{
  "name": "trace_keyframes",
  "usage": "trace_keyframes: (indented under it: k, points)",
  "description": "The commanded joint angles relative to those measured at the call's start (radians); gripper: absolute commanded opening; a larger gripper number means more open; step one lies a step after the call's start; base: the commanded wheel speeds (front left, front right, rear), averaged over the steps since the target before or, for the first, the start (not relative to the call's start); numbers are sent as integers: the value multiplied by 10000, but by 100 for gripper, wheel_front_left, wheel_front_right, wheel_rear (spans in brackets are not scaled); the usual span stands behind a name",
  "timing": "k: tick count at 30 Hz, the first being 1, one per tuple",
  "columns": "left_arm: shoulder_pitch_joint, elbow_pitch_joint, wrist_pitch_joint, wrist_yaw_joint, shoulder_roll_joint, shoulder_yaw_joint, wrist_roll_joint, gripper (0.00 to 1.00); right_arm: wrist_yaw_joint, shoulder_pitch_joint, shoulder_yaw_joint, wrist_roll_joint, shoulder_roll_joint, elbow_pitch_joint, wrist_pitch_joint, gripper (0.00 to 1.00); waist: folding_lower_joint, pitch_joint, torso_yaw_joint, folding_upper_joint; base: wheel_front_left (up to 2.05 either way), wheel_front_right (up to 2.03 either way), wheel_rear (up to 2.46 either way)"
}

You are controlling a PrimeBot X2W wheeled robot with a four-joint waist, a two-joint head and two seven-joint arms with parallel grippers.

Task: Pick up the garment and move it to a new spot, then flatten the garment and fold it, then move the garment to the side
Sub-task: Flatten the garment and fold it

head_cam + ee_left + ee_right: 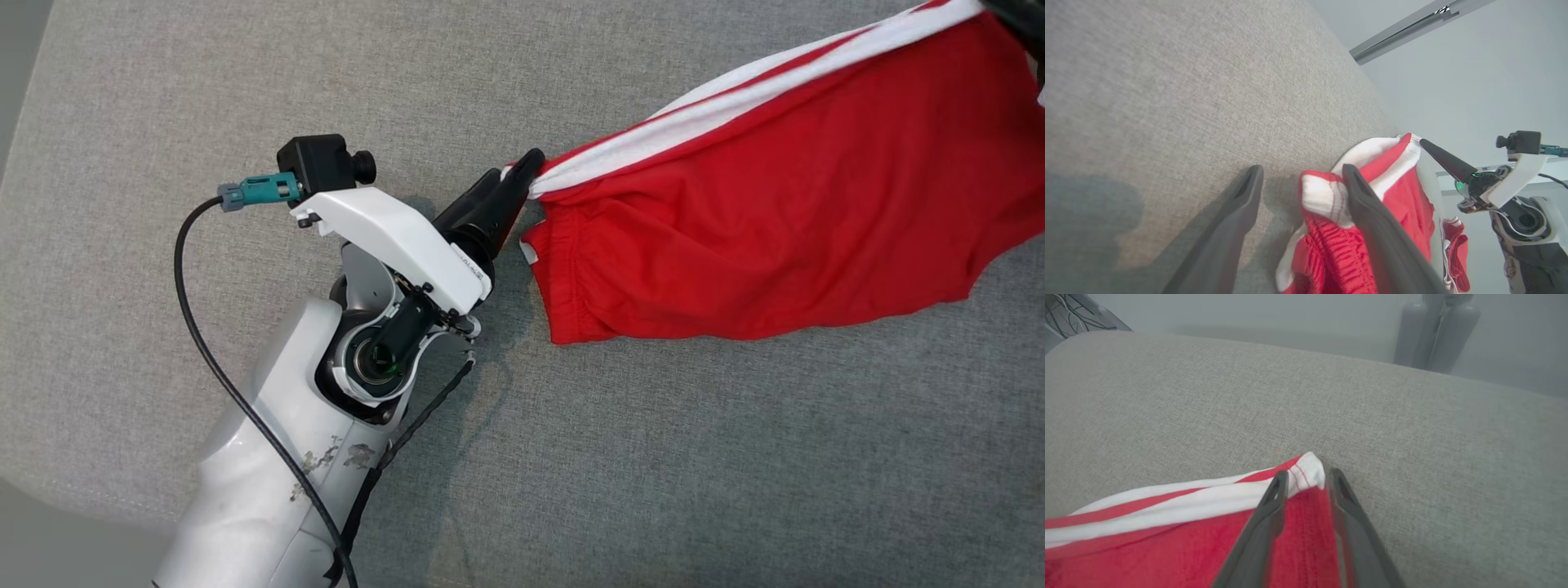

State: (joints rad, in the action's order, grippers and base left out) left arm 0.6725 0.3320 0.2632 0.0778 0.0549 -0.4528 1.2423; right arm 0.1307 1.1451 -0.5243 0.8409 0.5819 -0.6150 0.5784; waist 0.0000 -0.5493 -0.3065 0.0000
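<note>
The red garment (759, 204) with white side stripes lies across the grey fabric surface (245, 82). It runs from the middle of the head view up to its top right corner, with the striped edge drawn in a straight line between the two arms. In that view the left gripper (518, 167) reads as one dark wedge touching the garment's near white corner, and the gap between its fingers is hidden. The left wrist view shows what the head view hides: the jaws stand wide open. One finger is over bare surface and the other rests against the bunched red-and-white corner, which sits between them unpinched. From the right wrist view, the right gripper (1308, 473) has its jaws parted by a narrower gap. The garment's far white hem corner lies at the tips, touching one finger, and red cloth shows between the fingers below it. The left wrist view shows this gripper from the side as a single dark cone, its point at the garment's far edge. There the parting cannot be made out.
</note>
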Motion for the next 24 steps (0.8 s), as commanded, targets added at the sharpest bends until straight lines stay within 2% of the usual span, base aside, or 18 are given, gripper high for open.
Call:
trace_keyframes:
  k: [1,4,12,24]
  points:
    - [193,56,-68,-106,28,-24,44,100,-5,90,49,-129,-121,-82,-349,100,0,-19,-30,0,0,0,0]
    - [149,238,-246,-166,18,-62,90,100,-5,97,56,-388,-267,-279,-1262,100,0,-25,-61,0,0,0,0]
    - [167,541,-985,-327,169,74,-293,100,-5,-271,-173,-554,-316,-686,-2174,100,0,280,91,0,0,0,0]
    - [-421,854,-2969,-629,792,119,-1556,100,-5,-1633,-522,-642,-164,-379,-4408,100,0,1783,879,0,0,0,0]
